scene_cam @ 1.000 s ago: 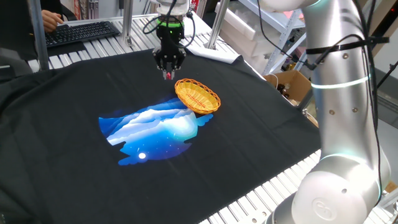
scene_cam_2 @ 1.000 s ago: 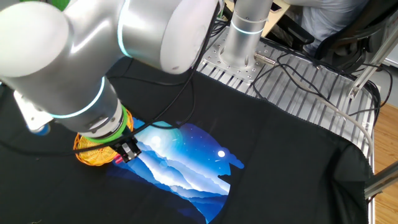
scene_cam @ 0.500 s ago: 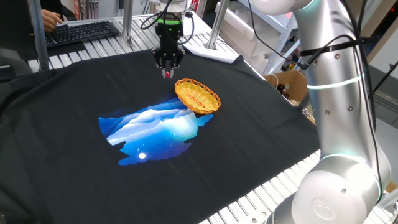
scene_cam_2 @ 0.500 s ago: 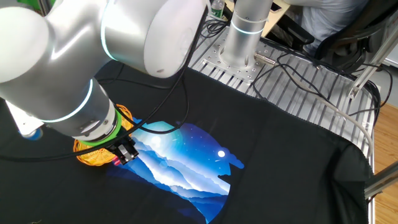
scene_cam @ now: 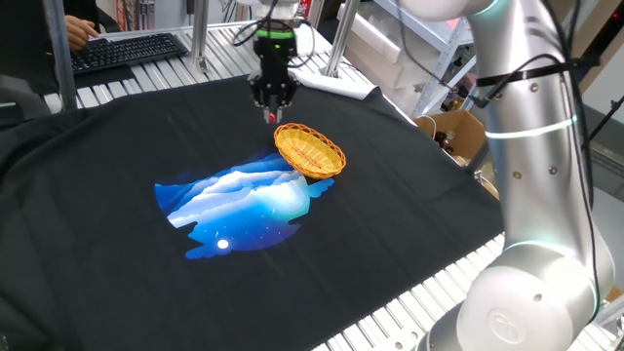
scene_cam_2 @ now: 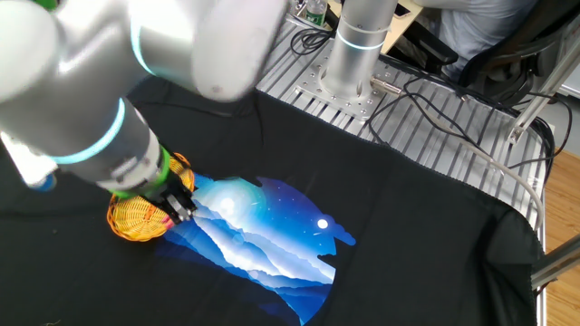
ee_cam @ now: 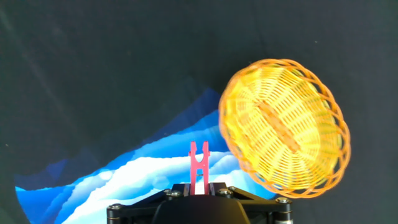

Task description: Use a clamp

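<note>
One fixed view: arm reaches far across table, wrist vertical, gripper (scene_cam: 272, 110) pointing down, above black cloth (scene_cam: 409, 195) just behind basket (scene_cam: 309, 150). Clamp (scene_cam: 272, 116) pinched at its tips.

Other fixed view: arm blurred, gripper (scene_cam_2: 178, 210) over basket (scene_cam_2: 136, 220) edge.

Hand view: jaws closed on clamp (ee_cam: 199, 165), upright, beside basket (ee_cam: 283, 127), over blue print (ee_cam: 124, 183).

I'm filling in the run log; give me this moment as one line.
gripper: shut on small red-pink clamp | position: above black cloth, beside woven yellow basket | basket: empty
</note>
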